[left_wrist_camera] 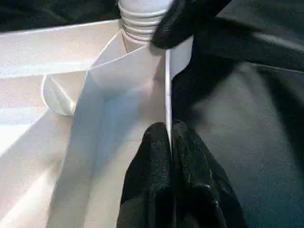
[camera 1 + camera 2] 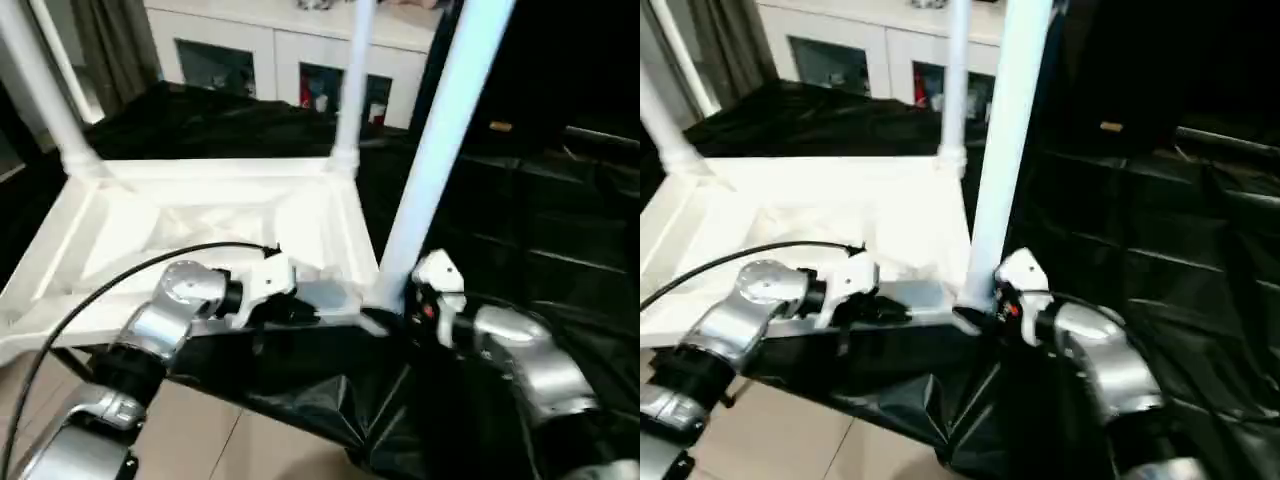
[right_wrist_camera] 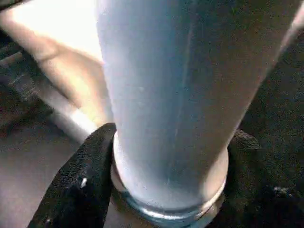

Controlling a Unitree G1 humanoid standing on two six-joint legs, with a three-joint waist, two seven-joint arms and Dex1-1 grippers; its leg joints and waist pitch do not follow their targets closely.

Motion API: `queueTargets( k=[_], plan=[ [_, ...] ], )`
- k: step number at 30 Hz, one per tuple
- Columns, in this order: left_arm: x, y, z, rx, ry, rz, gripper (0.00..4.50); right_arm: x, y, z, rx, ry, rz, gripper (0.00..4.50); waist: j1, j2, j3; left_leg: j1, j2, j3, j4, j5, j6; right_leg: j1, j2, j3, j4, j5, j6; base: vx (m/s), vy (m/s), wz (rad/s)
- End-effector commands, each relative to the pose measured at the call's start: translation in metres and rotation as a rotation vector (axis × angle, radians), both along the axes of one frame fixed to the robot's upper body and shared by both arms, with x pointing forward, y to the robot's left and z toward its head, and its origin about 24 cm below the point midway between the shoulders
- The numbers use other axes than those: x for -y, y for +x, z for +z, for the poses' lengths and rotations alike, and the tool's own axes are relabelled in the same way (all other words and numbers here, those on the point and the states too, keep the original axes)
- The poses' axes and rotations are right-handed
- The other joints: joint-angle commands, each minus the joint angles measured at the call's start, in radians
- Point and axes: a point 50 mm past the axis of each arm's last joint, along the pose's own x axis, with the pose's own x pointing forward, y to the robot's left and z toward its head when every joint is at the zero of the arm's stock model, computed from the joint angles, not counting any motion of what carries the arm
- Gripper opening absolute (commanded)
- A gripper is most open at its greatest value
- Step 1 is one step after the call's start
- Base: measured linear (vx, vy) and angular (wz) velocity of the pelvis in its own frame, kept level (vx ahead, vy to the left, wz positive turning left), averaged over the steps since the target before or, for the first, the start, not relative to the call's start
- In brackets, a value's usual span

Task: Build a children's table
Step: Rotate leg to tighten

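Observation:
The white table top (image 2: 200,230) lies upside down on a black sheet, ribs facing up. Two legs stand in its far corners, one on the left (image 2: 40,90) and one on the right (image 2: 352,90). A third leg (image 2: 440,140) rises from the near right corner socket. My right gripper (image 2: 400,315) is shut around the base of that leg (image 3: 161,95), one finger (image 3: 85,175) on each side. My left gripper (image 1: 168,130) is shut on the top's thin near rim (image 1: 167,80), close to that corner. The right gripper's finger (image 1: 185,21) shows beside the leg's ribbed end (image 1: 142,19).
A white cabinet with glass doors (image 2: 260,60) stands behind the work. The black sheet (image 2: 520,230) covers the surface and drapes over its near edge to the tiled floor (image 2: 200,430). A black cable (image 2: 90,300) arcs over my left forearm.

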Motion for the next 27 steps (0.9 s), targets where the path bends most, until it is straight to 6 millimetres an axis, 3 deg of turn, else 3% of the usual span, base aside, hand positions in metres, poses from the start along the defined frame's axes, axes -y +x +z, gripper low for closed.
queueTargets(
  k=[1, 5, 9, 11, 12, 14, 17, 24, 27],
  plan=[
    [0.006, 0.004, -0.011, -0.012, 0.036, 0.085, 0.0, 0.004, 0.002, -0.015, -0.055, -0.033, -0.195, 2.72, 0.004, 0.001, -0.049, -0.006, 0.014, 0.003, -0.071, -0.142, 0.01, 0.051, -0.064, 0.043, -0.078, -0.221, -0.197, 0.0, 0.0, 0.0],
    [0.018, 0.008, -0.016, -0.045, 0.048, 0.139, 0.0, -0.013, 0.003, -0.02, -0.054, -0.038, -0.278, 2.72, 0.005, 0.004, -0.051, -0.008, 0.014, 0.001, -0.073, -0.136, 0.007, 0.053, -0.065, 0.043, -0.075, -0.186, -0.192, 0.0, 0.0, 0.0],
    [0.028, 0.01, -0.016, -0.065, 0.061, 0.142, 0.0, -0.031, 0.004, -0.012, -0.009, -0.022, -0.23, 2.72, 0.006, 0.009, -0.049, -0.007, 0.013, 0.0, -0.075, -0.158, 0.006, 0.052, -0.064, 0.044, -0.079, -0.2, -0.189, 0.0, 0.0, 0.0],
    [0.028, 0.01, -0.016, -0.063, 0.063, 0.14, 0.0, -0.032, 0.004, -0.011, -0.005, -0.014, -0.219, 3.42, 0.006, 0.007, -0.049, -0.007, 0.011, 0.001, -0.074, -0.163, 0.011, 0.053, -0.064, 0.044, -0.081, -0.201, -0.188, 0.0, 0.0, 0.0],
    [0.028, 0.011, -0.016, -0.06, 0.065, 0.141, 0.0, -0.033, 0.003, -0.01, -0.004, 0.004, -0.21, 3.42, 0.007, 0.01, -0.049, -0.008, 0.011, 0.0, -0.074, -0.165, 0.013, 0.053, -0.065, 0.045, -0.081, -0.203, -0.187, 0.0, 0.0, 0.0],
    [0.027, 0.011, -0.015, -0.065, 0.064, 0.133, 0.0, -0.03, 0.003, -0.008, 0.002, 0.023, -0.209, 3.44, 0.008, 0.008, -0.048, -0.009, 0.012, 0.0, -0.075, -0.172, 0.015, 0.054, -0.065, 0.044, -0.082, -0.216, -0.184, 0.0, 0.0, 0.0],
    [0.022, 0.009, -0.014, -0.068, 0.067, 0.094, 0.0, -0.021, -0.002, -0.002, 0.027, -0.027, -0.112, 3.88, 0.013, 0.009, -0.05, -0.011, 0.014, -0.002, -0.075, -0.154, 0.024, 0.058, -0.065, 0.043, -0.079, -0.184, -0.181, 0.0, 0.0, 0.0],
    [0.013, 0.0, -0.012, -0.074, 0.057, -0.029, 0.0, 0.007, -0.01, 0.015, 0.075, -0.073, 0.078, 3.92, 0.017, 0.006, -0.056, -0.016, 0.014, -0.001, -0.067, -0.092, 0.063, 0.067, -0.064, 0.043, -0.062, -0.016, -0.231, 0.0, 0.0, 0.0],
    [0.006, -0.004, -0.011, -0.076, 0.064, -0.076, 0.0, 0.014, -0.01, 0.02, 0.103, -0.109, 0.131, 3.92, 0.015, 0.005, -0.055, -0.014, 0.017, 0.0, -0.067, -0.102, 0.069, 0.066, -0.068, 0.042, -0.064, -0.045, -0.243, 0.0, 0.0, 0.0]
  ],
)
